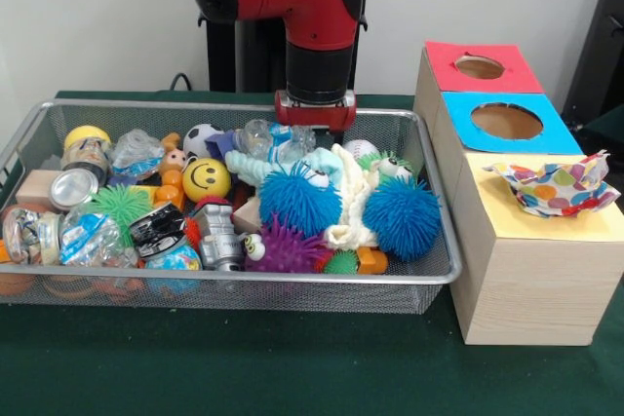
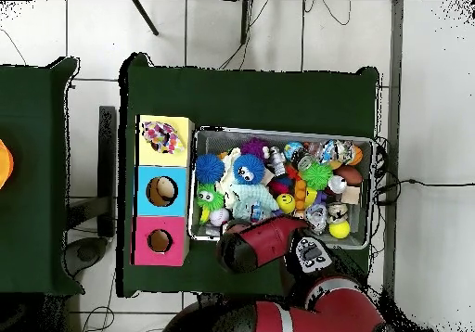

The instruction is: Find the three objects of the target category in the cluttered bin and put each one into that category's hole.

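The wire mesh bin (image 1: 244,285) is full of toys; it also shows in the overhead view (image 2: 278,131). One polka-dot cloth (image 1: 556,185) lies bunched on the yellow surround (image 1: 507,216) of the wooden box and covers the hole; it shows from above too (image 2: 165,135). No other polka-dot cloth shows in the bin. My gripper (image 1: 314,114) hangs at the bin's far side, reaching down into the clutter near the mint-green cloth (image 1: 283,165). Its tips are hidden behind the toys. The cream cloth (image 1: 351,204) lies between two blue spiky balls.
The box also has a blue-surround hole (image 1: 506,121) and a red-surround hole (image 1: 479,66), both uncovered. The bin holds blue spiky balls (image 1: 298,198), a yellow smiley ball (image 1: 206,179), a purple spiky ball (image 1: 285,248), cans and bagged items. Green cloth covers the table (image 1: 292,358).
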